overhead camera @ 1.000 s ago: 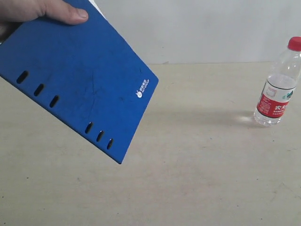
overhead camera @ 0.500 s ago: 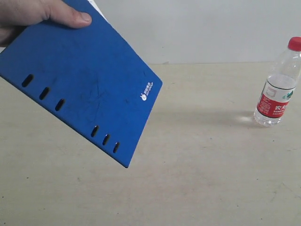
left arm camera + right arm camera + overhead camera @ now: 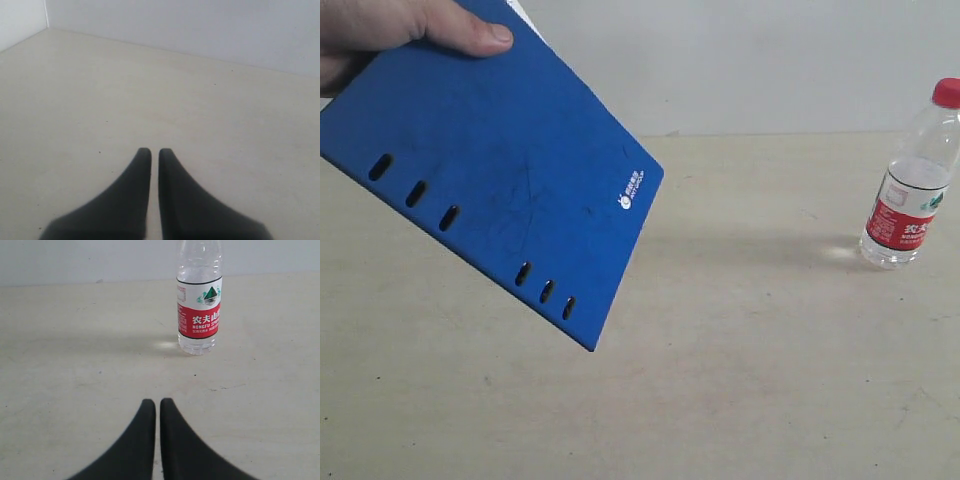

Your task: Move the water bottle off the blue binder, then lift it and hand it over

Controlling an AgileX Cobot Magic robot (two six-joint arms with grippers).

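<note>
A water bottle (image 3: 910, 190) with a red cap stands upright on a pale table (image 3: 770, 350). Well apart from the bottle, on the left arm's side, a person's hand (image 3: 390, 25) holds the blue binder (image 3: 500, 180) tilted in the air, clear of the tabletop. The thumb presses on the binder's corner farthest from the bottle, and the slotted edge hangs lowest.

The right gripper (image 3: 157, 402) points at the bottle from nearby, with a stretch of bare table between them. Its two dark fingers are drawn together with only a hairline slit between them, and they hold nothing. The left gripper (image 3: 154, 152) is closed and empty in the same way. It looks out over bare table, with neither bottle nor binder in its view.

As things lie, the bottle is not on the binder, so there is nothing for the robot to clear off it at this moment. Neither arm appears to be at work on any step. The binder is in a person's grasp, not the robot's.

Any move on the bottle would likely fall to the right arm, the one facing it. That calls for spreading the fingers wider than the bottle's body and advancing until they straddle the label. They would then close firmly enough to hold the bottle without crushing the thin plastic.
</note>
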